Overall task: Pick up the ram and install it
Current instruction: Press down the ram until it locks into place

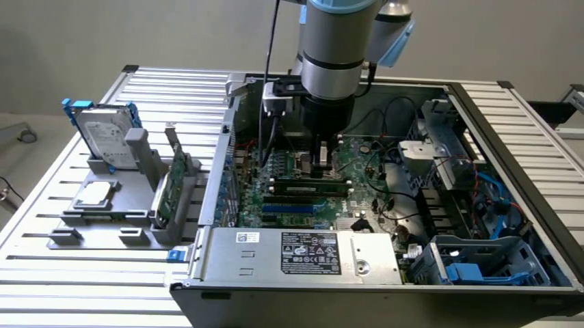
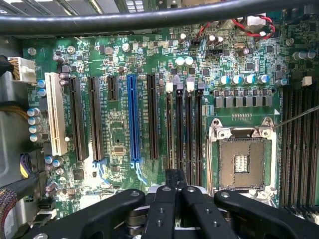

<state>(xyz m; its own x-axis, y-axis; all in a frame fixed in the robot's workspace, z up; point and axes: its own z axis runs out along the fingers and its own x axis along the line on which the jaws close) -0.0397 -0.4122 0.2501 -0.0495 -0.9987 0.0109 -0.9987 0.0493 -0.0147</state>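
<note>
The ram is a narrow dark green stick with black chips. It stands on its long edge, level, along the memory slots of the motherboard inside the open computer case. My gripper reaches straight down into the case, its fingertips at the stick's top edge. In the wrist view the black fingers of the gripper are pressed together, with nothing between the tips, in line with one slot.
A grey holder on the exterior view's left carries a hard drive, an expansion card and a processor. The power supply sits at the case front. A processor socket and a thick black cable are close by.
</note>
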